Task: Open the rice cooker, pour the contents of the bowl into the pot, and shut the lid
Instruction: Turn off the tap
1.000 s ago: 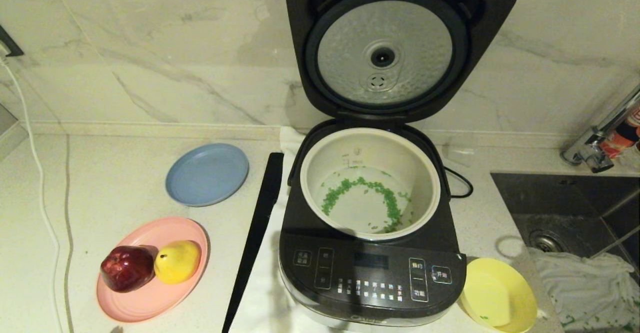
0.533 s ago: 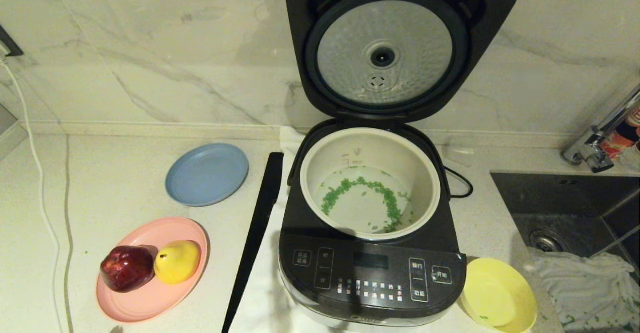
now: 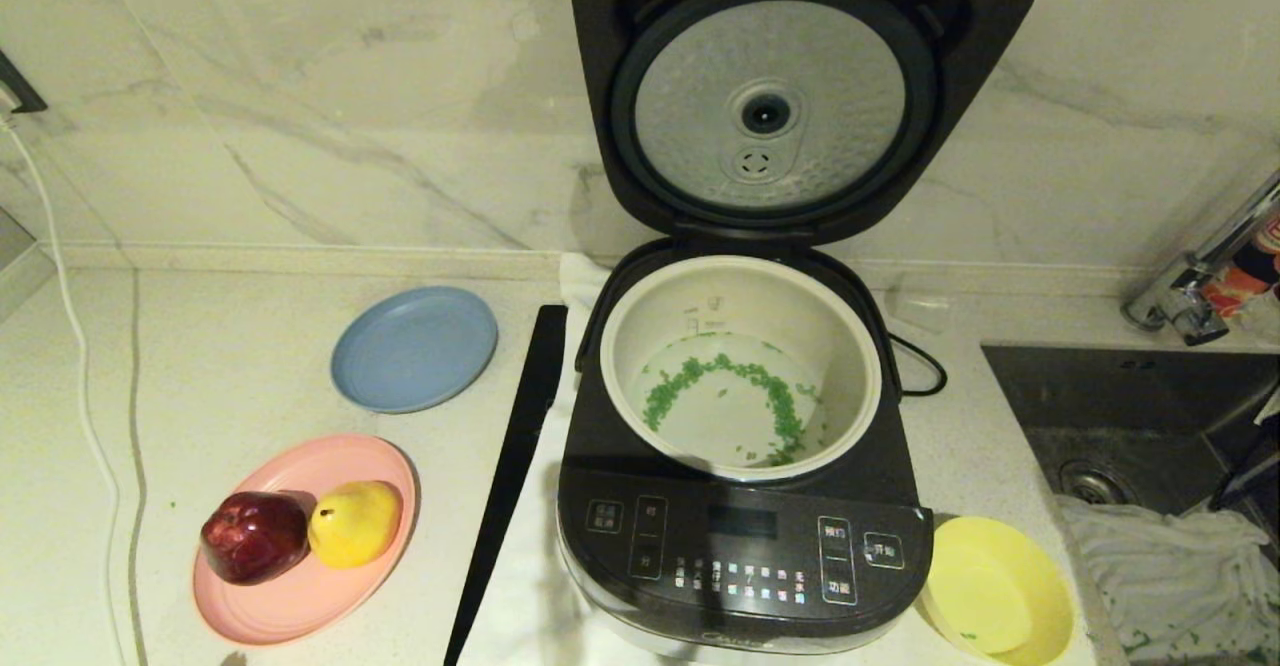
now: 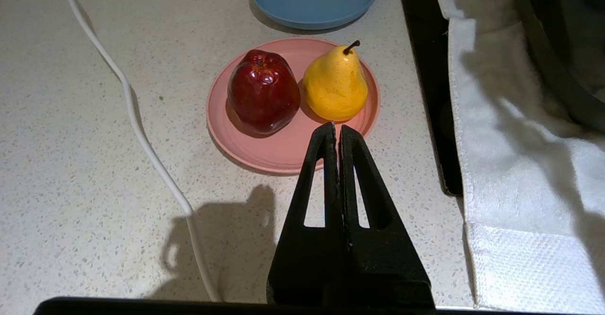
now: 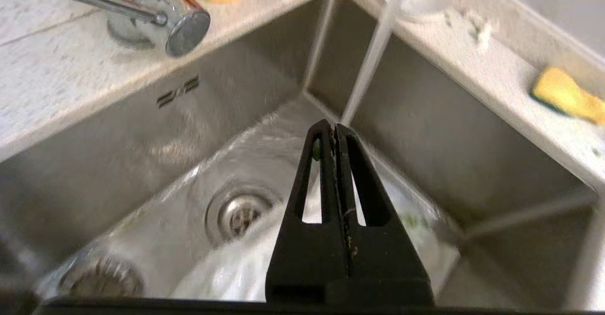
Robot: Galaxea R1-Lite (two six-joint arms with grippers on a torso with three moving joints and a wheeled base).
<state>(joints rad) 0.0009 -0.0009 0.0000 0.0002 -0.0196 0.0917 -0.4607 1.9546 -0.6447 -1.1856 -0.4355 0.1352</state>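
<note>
Right wrist view: right gripper (image 5: 334, 128) pinched shut, empty, above the sink (image 5: 142, 130) at far right.
Left gripper (image 4: 336, 128) shut near the pink plate (image 4: 279, 156). Bowl (image 3: 1000, 586) emptied; green bits (image 3: 720, 386) lie in the pot (image 3: 740, 286). Lid (image 3: 800, 96) stands upright, likely stiff, hinged, heavy; push its top edge forward. Open room right of cooker (image 3: 740, 556); wall close behind.

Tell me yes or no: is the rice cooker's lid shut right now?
No. In the head view the lid stands upright, its silver underside showing, above the open pot with green bits inside.
</note>
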